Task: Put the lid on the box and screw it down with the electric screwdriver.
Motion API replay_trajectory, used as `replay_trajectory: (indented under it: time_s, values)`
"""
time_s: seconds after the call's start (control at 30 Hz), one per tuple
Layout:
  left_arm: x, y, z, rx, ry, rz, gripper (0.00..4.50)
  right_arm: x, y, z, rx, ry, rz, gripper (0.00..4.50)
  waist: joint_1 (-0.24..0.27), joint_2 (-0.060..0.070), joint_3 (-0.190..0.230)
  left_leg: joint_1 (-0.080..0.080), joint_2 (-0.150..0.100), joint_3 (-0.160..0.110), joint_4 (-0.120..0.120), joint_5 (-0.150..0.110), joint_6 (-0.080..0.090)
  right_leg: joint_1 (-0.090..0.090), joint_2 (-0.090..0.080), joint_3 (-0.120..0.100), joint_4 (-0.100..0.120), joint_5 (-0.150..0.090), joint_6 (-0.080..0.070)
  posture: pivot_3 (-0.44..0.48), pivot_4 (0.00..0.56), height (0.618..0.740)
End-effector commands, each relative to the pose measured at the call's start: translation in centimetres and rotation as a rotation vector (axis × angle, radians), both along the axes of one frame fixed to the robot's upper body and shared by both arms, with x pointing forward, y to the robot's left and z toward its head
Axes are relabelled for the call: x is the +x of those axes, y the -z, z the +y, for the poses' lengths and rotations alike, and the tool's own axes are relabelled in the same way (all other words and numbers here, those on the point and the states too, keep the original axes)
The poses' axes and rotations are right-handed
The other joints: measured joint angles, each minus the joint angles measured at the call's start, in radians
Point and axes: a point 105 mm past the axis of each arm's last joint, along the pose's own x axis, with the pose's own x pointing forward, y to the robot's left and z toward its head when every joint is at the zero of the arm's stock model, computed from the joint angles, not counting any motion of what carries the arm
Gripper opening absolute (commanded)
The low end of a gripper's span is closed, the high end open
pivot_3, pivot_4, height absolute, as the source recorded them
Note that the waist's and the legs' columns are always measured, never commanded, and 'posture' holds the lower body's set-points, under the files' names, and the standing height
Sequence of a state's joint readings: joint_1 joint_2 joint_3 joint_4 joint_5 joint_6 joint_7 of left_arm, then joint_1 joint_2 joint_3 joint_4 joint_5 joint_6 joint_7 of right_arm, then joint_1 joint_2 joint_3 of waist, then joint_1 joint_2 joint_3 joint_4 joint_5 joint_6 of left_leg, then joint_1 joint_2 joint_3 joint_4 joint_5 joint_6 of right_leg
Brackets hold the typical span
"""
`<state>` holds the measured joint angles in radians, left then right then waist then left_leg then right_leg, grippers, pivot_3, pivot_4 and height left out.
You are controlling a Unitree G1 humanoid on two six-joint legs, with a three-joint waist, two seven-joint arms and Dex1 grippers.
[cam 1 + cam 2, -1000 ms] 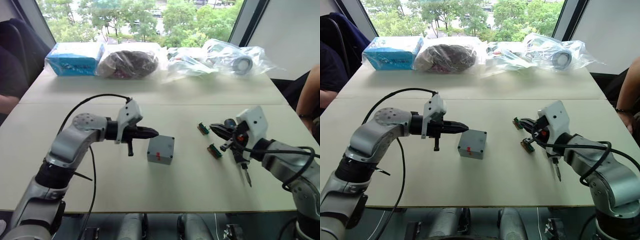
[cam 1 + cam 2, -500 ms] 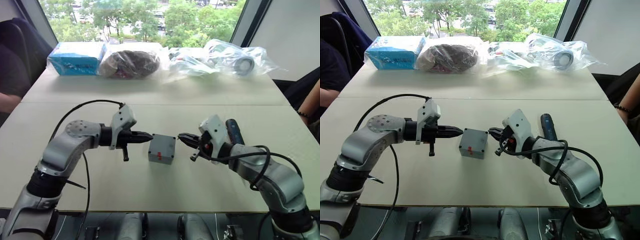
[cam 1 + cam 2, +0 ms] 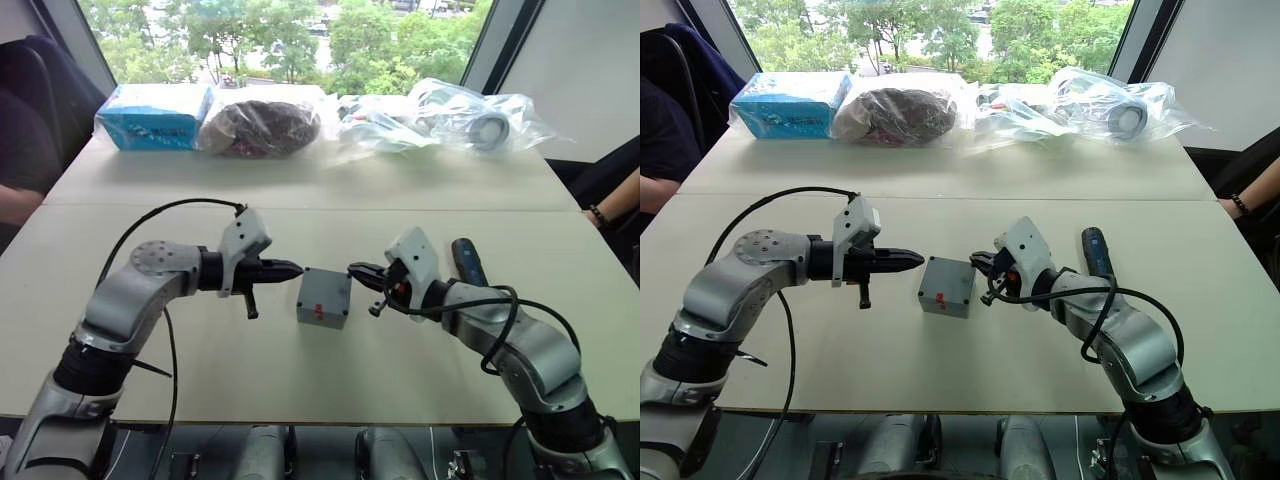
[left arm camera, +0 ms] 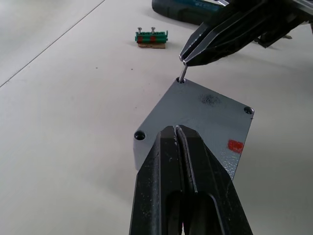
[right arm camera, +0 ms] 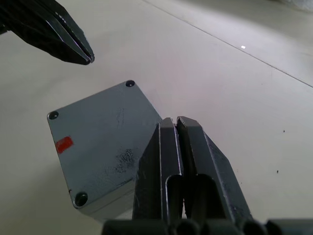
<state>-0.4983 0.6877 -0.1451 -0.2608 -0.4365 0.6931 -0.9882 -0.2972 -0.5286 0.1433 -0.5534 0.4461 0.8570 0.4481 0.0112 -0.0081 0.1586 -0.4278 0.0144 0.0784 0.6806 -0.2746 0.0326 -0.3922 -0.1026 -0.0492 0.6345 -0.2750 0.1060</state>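
The grey box (image 3: 322, 305) stands mid-table, a red mark on its near side. The flat grey lid (image 4: 210, 110) lies on top of it, with screw holes at its corners. Just left of the box, my left gripper (image 3: 296, 268) is shut and empty, its tips pointing at the box. From the right, my right gripper (image 3: 357, 270) is shut on a small screw (image 4: 182, 74), which hangs over the lid's far right corner hole. The dark blue electric screwdriver (image 3: 468, 262) lies on the table behind my right forearm.
A green connector strip (image 4: 151, 39) lies on the table to the right of the box. Along the far edge of the table sit a blue packet (image 3: 152, 115) and several plastic bags (image 3: 400, 118). A person's arm (image 3: 615, 205) shows at the right edge.
My right gripper has swung left from beside the green strips to the box's right corner. The left gripper's tips have drawn back slightly from over the box.
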Motion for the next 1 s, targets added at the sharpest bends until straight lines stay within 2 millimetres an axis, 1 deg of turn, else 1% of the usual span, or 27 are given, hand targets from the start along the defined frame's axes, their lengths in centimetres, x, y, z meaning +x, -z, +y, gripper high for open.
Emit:
replay_trajectory:
  time_s: [0.03,0.6,0.7,0.73,0.77,0.8,0.87,0.93,1.0]
  values:
    - [0.2,-0.4,0.0,0.003,-0.003,-0.040,0.00,0.1,-0.8,0.1,0.008,-0.004,-0.046,0.02,0.000,0.000,0.000,0.000,0.000,0.000,0.000,0.000,0.000,0.000,0.000,0.000,0.000,0.000,0.000,0.000,0.150,0.740]
    - [0.0,-1.1,-0.4,-0.018,0.008,-0.044,0.00,0.3,0.4,0.5,-0.011,-0.015,-0.013,0.02,0.000,0.000,0.000,0.000,0.000,0.000,0.000,0.000,0.000,0.000,0.000,0.000,0.000,0.000,0.000,0.000,0.150,0.740]
    - [0.1,-1.4,-0.5,-0.025,0.010,-0.047,0.00,0.4,0.3,0.4,-0.011,-0.010,-0.016,0.02,0.000,0.000,0.000,0.000,0.000,0.000,0.000,0.000,0.000,0.000,0.000,0.000,0.000,0.000,0.000,0.000,0.150,0.740]
    - [0.1,-1.4,-0.5,-0.029,0.012,-0.047,0.00,0.5,0.2,0.4,-0.012,-0.006,-0.021,0.42,0.000,0.000,0.000,0.000,0.000,0.000,0.000,0.000,0.000,0.000,0.000,0.000,0.000,0.000,0.000,0.000,0.150,0.740]
    - [0.1,-1.5,-0.6,-0.031,0.013,-0.048,0.00,0.5,0.2,0.3,-0.014,-0.004,-0.025,0.59,0.000,0.000,0.000,0.000,0.000,0.000,0.000,0.000,0.000,0.000,0.000,0.000,0.000,0.000,0.000,0.000,0.150,0.740]
    - [0.2,-1.6,-0.6,-0.034,0.013,-0.051,0.00,0.5,0.0,0.2,-0.016,-0.002,-0.031,0.89,0.000,0.000,0.000,0.000,0.000,0.000,0.000,0.000,0.000,0.000,0.000,0.000,0.000,0.000,0.000,0.000,0.150,0.740]
    - [0.3,-1.8,-0.8,-0.042,0.017,-0.056,0.00,0.6,-0.7,-0.4,-0.014,0.007,-0.044,1.80,0.001,0.000,0.000,0.000,0.000,0.000,0.000,0.000,0.000,0.000,0.000,0.000,0.000,0.000,0.000,0.000,0.150,0.740]
    - [0.4,-2.0,-0.8,-0.050,0.020,-0.058,0.00,0.6,-1.5,-1.0,-0.005,0.012,-0.050,2.51,0.001,0.000,0.000,0.000,0.000,0.000,0.000,0.000,0.000,0.000,0.000,0.000,0.000,0.000,0.000,0.000,0.150,0.740]
    - [0.5,-2.1,-0.8,-0.060,0.021,-0.059,0.00,0.4,-2.2,-1.6,0.006,0.012,-0.052,2.51,0.001,0.000,0.000,0.000,0.000,0.000,0.000,0.000,0.000,0.000,0.000,0.000,0.000,0.000,0.000,0.000,0.150,0.740]
